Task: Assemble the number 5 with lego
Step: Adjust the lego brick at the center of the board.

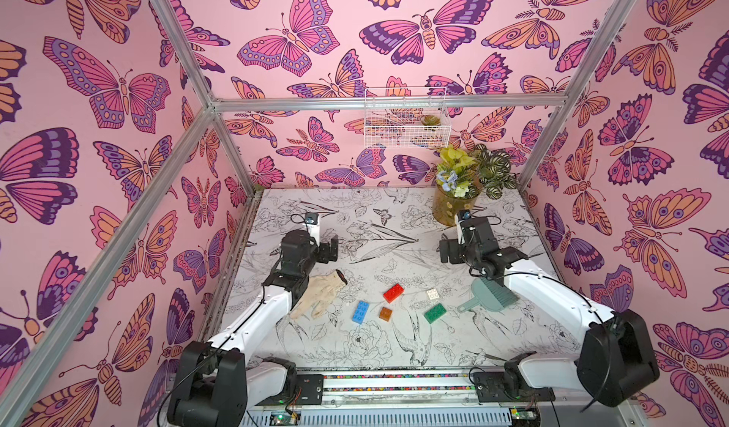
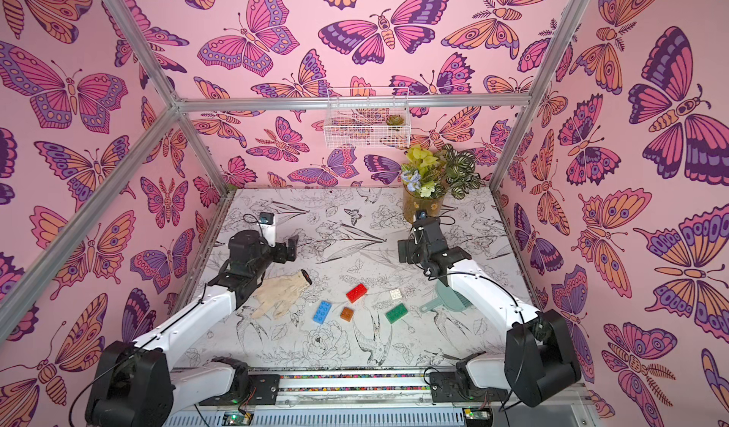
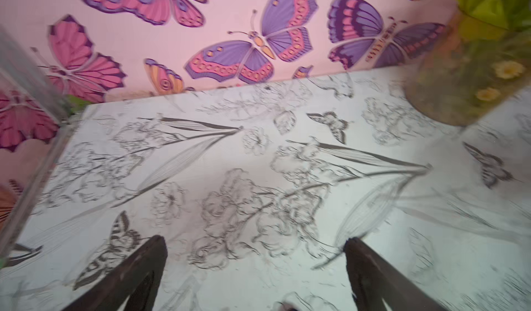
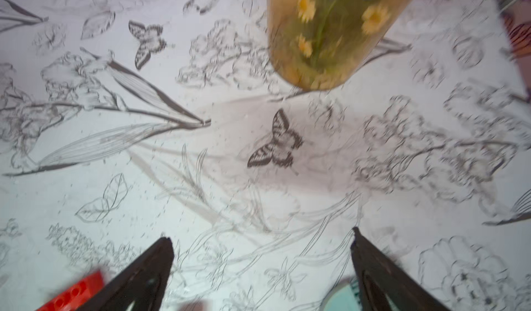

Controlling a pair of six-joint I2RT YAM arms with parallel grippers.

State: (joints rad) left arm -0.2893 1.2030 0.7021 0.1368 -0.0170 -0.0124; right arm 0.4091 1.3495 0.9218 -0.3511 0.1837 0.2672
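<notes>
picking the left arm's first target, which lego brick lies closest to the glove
The blue brick, just beside the beige glove, not touching it; the brown brick, red brick, white brick and green brick lie farther off.

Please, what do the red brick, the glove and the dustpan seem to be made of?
Red brick: likely hard glossy plastic, moulded studs on top. Glove: seems beige soft cloth, matte, limp and creased. Dustpan: probably pale teal plastic, smooth, with moulded ribs.

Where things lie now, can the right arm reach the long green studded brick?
Probably yes: the long green studded brick lies uncovered, the right gripper is open and empty. The pale teal plastic dustpan lies close beside it, not over it.
</notes>
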